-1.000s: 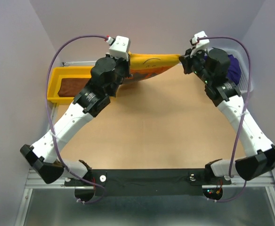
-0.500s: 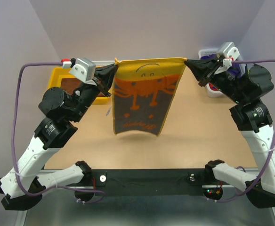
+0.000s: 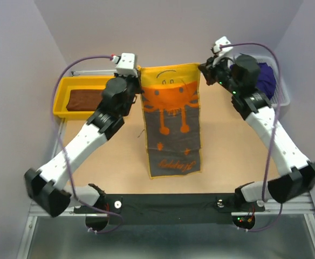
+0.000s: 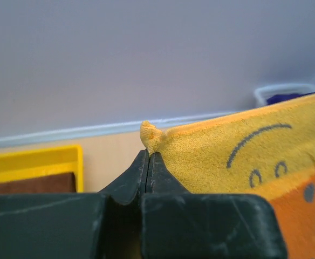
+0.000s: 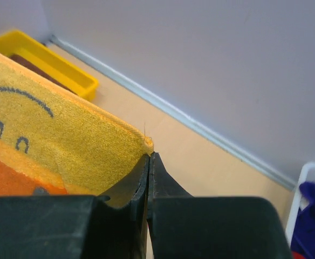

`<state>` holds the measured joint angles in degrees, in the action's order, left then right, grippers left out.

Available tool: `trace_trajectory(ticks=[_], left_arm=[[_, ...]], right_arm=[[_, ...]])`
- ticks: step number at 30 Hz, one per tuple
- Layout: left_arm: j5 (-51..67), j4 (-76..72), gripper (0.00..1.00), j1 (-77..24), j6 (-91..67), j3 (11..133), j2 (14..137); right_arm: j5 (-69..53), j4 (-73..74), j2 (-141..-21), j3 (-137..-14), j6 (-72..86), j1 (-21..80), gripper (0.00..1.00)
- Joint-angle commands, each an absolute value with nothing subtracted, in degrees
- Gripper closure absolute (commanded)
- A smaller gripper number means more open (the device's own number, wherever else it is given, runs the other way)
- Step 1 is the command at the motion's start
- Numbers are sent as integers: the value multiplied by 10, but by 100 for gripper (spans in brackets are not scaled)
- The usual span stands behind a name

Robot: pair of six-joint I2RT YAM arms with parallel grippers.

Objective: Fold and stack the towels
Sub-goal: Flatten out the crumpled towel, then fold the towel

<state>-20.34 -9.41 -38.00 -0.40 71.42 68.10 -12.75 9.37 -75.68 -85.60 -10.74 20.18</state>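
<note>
A dark grey towel [image 3: 171,118] with an orange print and a yellow border lies stretched lengthwise over the table, its far edge held up between both arms. My left gripper [image 3: 138,70] is shut on its far left corner [image 4: 151,136], and my right gripper [image 3: 201,68] is shut on its far right corner [image 5: 145,143]. A plain dark brown towel [image 3: 86,99] lies folded in the yellow tray [image 3: 62,102] at the left. A deep purple towel [image 3: 265,78] sits in the white basket [image 3: 282,91] at the right, partly hidden by the right arm.
The back wall stands close behind both grippers. The yellow tray [image 4: 33,161] shows at the left of the left wrist view, and the basket's rim [image 5: 308,183] at the right of the right wrist view. Bare tabletop [image 3: 233,156] flanks the spread towel.
Both grippers have swung the dark grey towel up and then back toward the far wall. It hung in the air half a second ago; now it lies spread out toward the near edge.
</note>
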Motion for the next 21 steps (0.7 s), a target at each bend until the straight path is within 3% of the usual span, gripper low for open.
trace_trajectory(ticks=[1,7,11,17,21], left_arm=[[-233,-148,100,-318,-47,742,800],[-212,-153,100,-269,-45,882,1055],[-186,-142,100,-250,-51,946,1138],[-134,-134,100,-223,-47,990,1190],[-115,-134,100,-221,-33,981,1192]], right_arm=[[-26,58,-854,-841,-129,191,99],[-34,-34,-1004,-850,-154,166,100],[-40,-97,-1069,-860,-185,156,100],[-40,-132,-1138,-886,-217,151,100],[-54,-186,-1129,-837,-210,151,100]])
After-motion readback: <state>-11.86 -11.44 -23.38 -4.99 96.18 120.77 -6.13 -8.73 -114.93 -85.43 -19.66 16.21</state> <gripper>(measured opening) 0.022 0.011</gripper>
